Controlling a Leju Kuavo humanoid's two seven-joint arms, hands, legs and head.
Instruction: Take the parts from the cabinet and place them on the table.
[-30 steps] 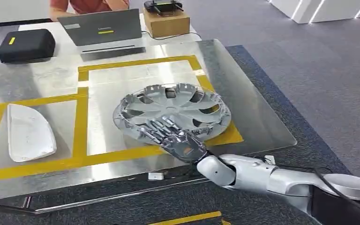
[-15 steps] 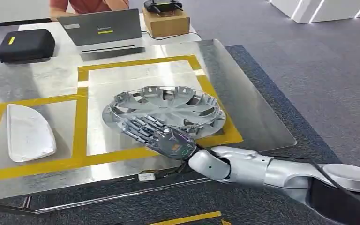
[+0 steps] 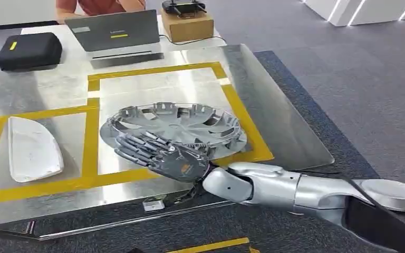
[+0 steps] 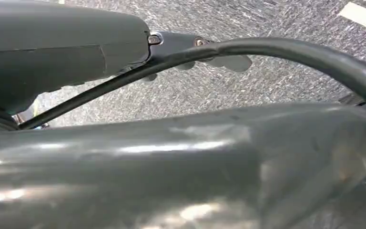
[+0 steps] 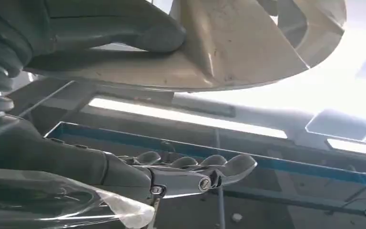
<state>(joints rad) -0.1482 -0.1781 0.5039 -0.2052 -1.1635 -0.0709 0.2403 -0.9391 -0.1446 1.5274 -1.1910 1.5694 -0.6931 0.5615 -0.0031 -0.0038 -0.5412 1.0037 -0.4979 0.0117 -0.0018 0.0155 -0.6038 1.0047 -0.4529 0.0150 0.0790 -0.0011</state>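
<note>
One hubcap (image 3: 176,126), one white cover (image 3: 31,149).

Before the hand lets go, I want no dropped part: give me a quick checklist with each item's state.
1. Hubcap over the table: ok.
2. Hubcap inside the yellow tape square: not ok, its near-right rim overlaps the tape.
3. Right hand grips the near rim, thumb pressed on it: ok.
4. Hubcap resting flat: not ok.
5. Apart from the white part: ok.
6. Left hand state: empty.
</note>
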